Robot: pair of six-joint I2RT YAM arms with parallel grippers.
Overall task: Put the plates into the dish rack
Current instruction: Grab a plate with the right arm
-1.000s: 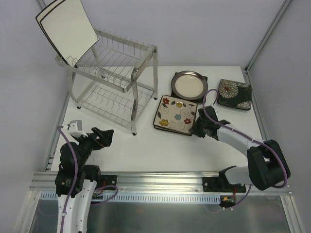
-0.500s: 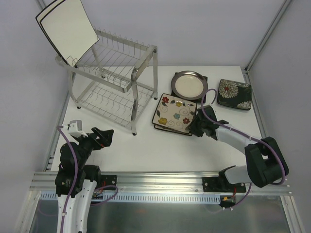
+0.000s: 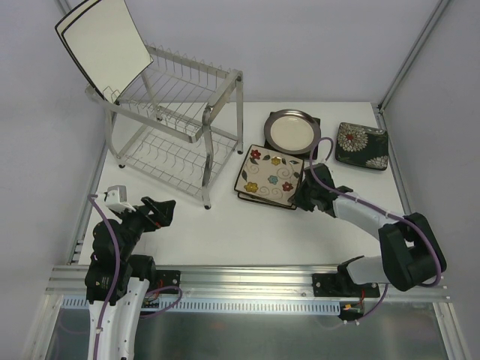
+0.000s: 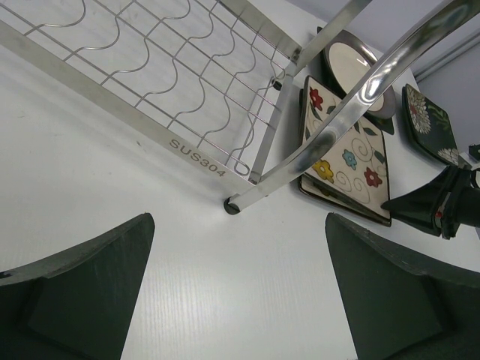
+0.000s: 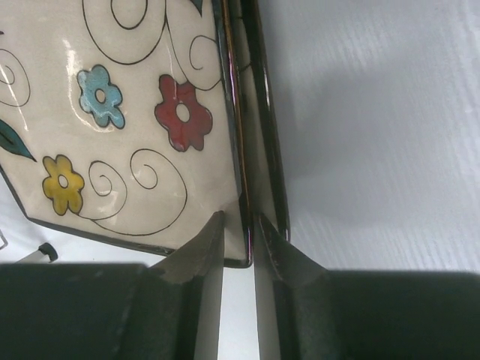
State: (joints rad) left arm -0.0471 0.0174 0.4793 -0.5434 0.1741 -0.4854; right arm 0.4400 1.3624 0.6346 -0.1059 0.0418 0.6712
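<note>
Writing: "SUS304" (image 4: pixel 196 159), stamped on the lower rail of the dish rack (image 4: pixel 187 67), just ahead of the left end effector (image 4: pixel 238 225). Its jaws stand wide, with nothing between them.

Rack: shiny wire, wavy slots, tubular frame.

Right end effector (image 5: pixel 238 229): jaws narrow, pinching the near rim of the flowered plate (image 5: pixel 112 112). Glossy cream square with black swirls and red, blue and yellow blooms; it lies on another cream, dark-rimmed square plate (image 5: pixel 262 135).

Beyond that end effector: round grey-rimmed plate (image 3: pixel 291 131). To its right: dark bloom plate (image 3: pixel 361 145). Far to its left, a white black-rimmed plate (image 3: pixel 105 45) leans on the rack's top tier.
</note>
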